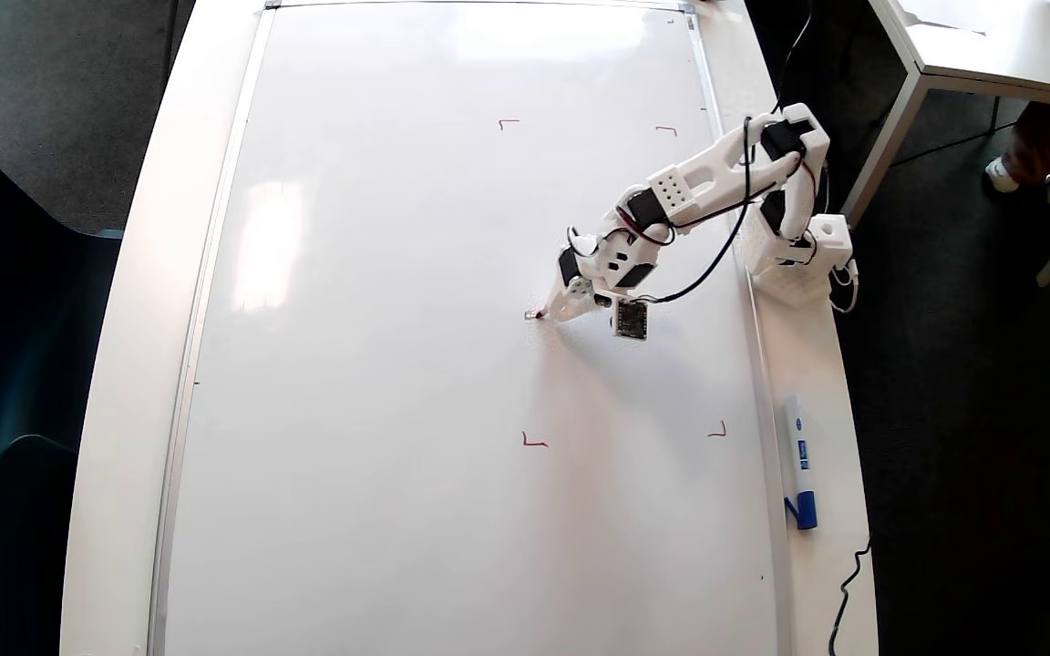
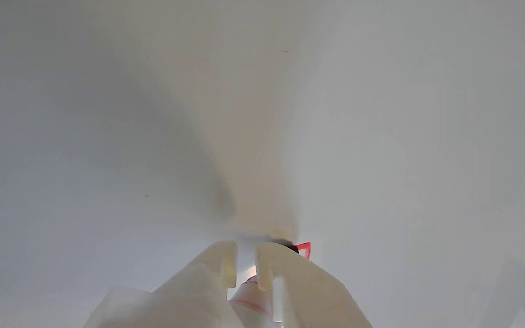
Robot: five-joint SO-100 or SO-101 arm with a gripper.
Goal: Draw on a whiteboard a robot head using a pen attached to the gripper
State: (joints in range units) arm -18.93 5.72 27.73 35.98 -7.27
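White and shiny, the big whiteboard (image 1: 379, 364) fills most of the table (image 1: 124, 364) in the overhead view. It has a thin silver frame, and four tiny red corner marks (image 1: 509, 122) sit on its right half, two higher up and two lower down.

The small white arm (image 1: 725, 169) stands on the table rim at the right side of the board and reaches out over it to the left. Its gripper (image 1: 550, 310) points down and left, and the tip is about halfway between the upper and lower marks on the left side of that marked patch.

The pen (image 1: 538, 314) sticks out just past the end of the claw, with its red tip right at the board. In the wrist view the two pale fingers (image 2: 285, 269) stand close together with the pen (image 2: 246, 255) squeezed between them, so the claw is clamped around it. A little red line (a tiny bent stroke, the very start of the robot head (image 2: 306, 248)) shows on the board just beside the right finger. The overhead view shows only a tiny red stroke just left of the pen tip.

A second marker with a blue cap (image 1: 799, 463) lies on the table rim to the right of the board, well apart from the claw. A small dark square module (image 1: 631, 320) hangs just beside the gripper.
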